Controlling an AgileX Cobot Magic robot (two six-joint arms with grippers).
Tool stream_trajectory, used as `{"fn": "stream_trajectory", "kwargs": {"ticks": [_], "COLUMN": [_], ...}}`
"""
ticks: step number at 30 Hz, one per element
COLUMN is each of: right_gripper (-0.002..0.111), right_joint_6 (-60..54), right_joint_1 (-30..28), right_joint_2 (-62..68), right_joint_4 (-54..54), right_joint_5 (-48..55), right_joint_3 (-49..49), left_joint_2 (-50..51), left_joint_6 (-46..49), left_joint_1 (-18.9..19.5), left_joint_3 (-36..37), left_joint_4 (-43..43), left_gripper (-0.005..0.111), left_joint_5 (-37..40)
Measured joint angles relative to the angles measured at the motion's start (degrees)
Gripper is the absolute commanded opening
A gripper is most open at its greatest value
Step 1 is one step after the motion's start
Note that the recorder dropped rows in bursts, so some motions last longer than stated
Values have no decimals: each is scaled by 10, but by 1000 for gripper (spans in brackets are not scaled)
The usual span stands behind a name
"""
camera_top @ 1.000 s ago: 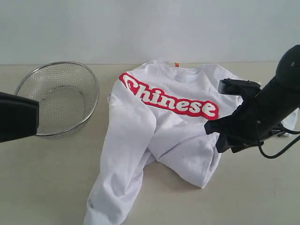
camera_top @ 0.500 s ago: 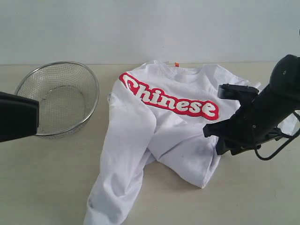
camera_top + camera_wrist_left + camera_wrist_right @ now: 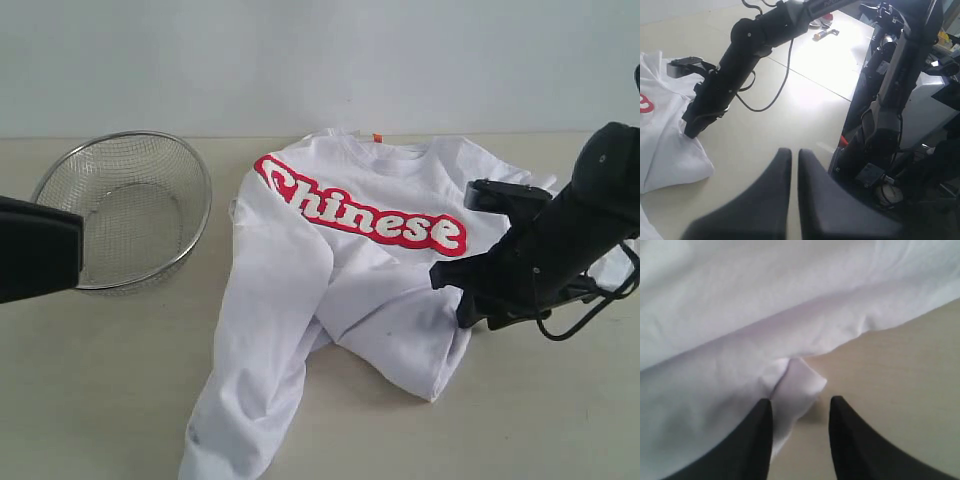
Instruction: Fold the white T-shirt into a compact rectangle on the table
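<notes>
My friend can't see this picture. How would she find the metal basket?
Start at the big beige table. Near its far edge, left of the white T-shirt in the exterior view, sits the basket. It is the only round, shiny wire-mesh thing; the shirt beside it is soft cloth.

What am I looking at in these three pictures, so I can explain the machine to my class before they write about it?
This is a robot with two black arms, each ending in a two-fingered gripper. The wide picture comes from a camera off the arms; the other two come from a camera on each wrist. On the table lie a rumpled white T-shirt and, beside it, a wire-mesh basket. The left gripper is shut and holds nothing. The right gripper is open at the shirt's edge, with a fold of cloth between its fingers, not yet pinched.
</notes>
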Motion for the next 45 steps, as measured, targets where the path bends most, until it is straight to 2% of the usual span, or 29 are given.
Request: {"fn": "stream_trajectory", "kwargs": {"ticks": [9,12,13,14,19,26,45], "right_gripper": [30,11,1,0,0,0,0], "right_joint_6": [0,0,1,1,21,90,102], "right_joint_1": [22,27,27,28,28,26,21], "right_joint_2": [14,16,16,17,19,-10,-38], "right_joint_4": [21,22,22,20,-4,-105,-178], "right_joint_5": [-26,-32,-32,-34,-32,25,303], "right_joint_3": [-1,-1,-1,-1,-1,0,0], "left_joint_2": [0,0,0,0,0,0,0], "left_joint_6": [0,0,0,0,0,0,0], "left_joint_1": [0,0,0,0,0,0,0], "left_joint_3": [0,0,0,0,0,0,0], "left_joint_4": [0,0,0,0,0,6,9], "left_gripper": [5,5,5,5,5,5,5], "left_joint_5": [0,0,0,0,0,0,0]}}
